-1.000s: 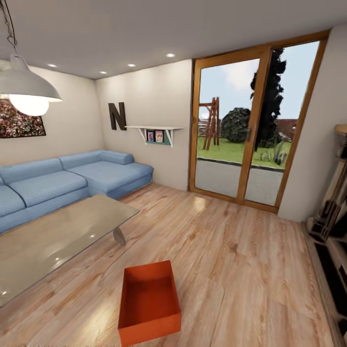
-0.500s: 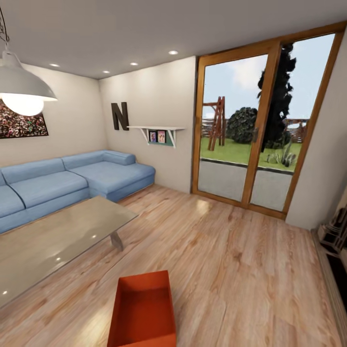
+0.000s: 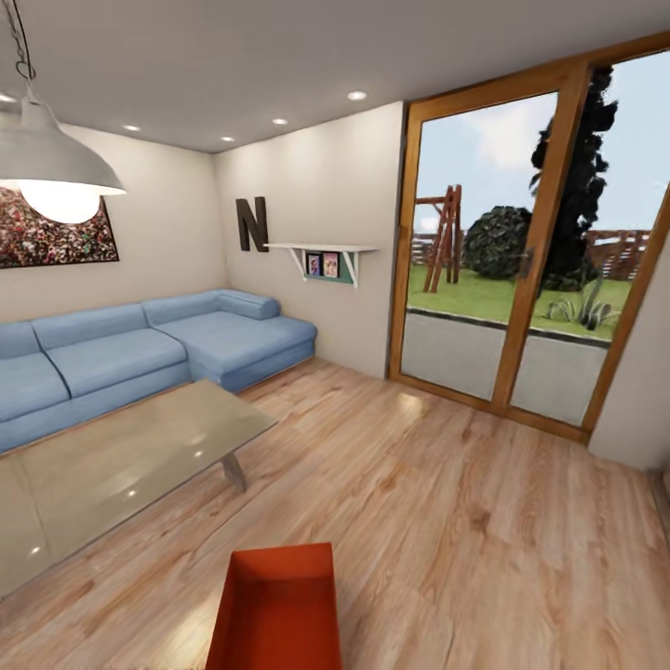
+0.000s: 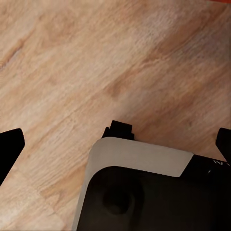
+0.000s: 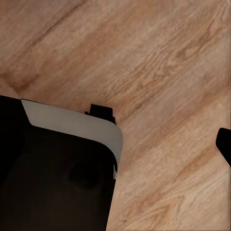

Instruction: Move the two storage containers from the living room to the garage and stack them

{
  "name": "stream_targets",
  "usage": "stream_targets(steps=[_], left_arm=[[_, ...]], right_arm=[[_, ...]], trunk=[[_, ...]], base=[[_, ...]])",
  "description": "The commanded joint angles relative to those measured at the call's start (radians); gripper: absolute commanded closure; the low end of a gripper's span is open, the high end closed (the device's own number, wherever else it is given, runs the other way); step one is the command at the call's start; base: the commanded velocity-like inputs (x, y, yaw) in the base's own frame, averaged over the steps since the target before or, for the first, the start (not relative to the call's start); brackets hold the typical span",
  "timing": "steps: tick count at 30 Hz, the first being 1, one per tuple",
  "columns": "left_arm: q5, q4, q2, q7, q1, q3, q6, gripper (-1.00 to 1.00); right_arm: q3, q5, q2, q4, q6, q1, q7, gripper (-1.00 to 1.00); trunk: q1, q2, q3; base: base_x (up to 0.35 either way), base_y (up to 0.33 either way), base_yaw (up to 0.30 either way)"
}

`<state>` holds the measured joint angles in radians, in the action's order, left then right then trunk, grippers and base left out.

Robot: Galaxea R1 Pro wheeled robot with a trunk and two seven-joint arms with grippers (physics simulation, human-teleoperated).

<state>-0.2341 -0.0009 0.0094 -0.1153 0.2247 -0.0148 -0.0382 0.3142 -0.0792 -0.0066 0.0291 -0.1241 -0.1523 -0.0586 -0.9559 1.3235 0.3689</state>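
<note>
Just ahead of me, near the bottom of my head view, one orange-red storage container [image 3: 276,609] sits upright on the living room's light wood plank floor [image 3: 484,521], open top up, inside empty, its near end cut off by the frame edge.

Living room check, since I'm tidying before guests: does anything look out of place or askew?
One orange-red storage container sits open and upright on the wood floor beside the glass coffee table, away from any shelf. Nothing looks spilled or damaged.
</note>
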Motion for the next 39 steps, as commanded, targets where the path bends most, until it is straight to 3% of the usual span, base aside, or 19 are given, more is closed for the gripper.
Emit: stream_targets(steps=[1,20,34,39], left_arm=[[-0.007,0.001,0.000,-0.001,0.001,-0.002,-0.003,-1.00],[-0.007,0.001,0.000,-0.001,0.001,-0.002,-0.004,-1.00],[-0.007,0.001,0.000,-0.001,0.001,-0.002,-0.005,-1.00],[-0.005,0.001,0.000,-0.001,0.001,-0.002,-0.003,-1.00]], right_arm=[[0.008,-0.009,0.000,0.003,-0.006,-0.001,-0.001,-1.00],[0.008,-0.010,0.000,0.003,-0.008,-0.001,-0.001,-1.00],[0.009,-0.008,0.000,0.002,-0.006,-0.001,0.000,-1.00],[0.009,-0.009,-0.002,0.003,-0.007,-0.001,-0.001,-1.00]], trunk=[[0.000,0.001,0.001],[0.000,0.001,0.001],[0.000,0.001,0.001],[0.000,0.001,0.001]], base=[[0.055,-0.005,0.268],[0.007,-0.001,0.267],[0.000,0.000,0.030],[0.227,0.146,0.000]])
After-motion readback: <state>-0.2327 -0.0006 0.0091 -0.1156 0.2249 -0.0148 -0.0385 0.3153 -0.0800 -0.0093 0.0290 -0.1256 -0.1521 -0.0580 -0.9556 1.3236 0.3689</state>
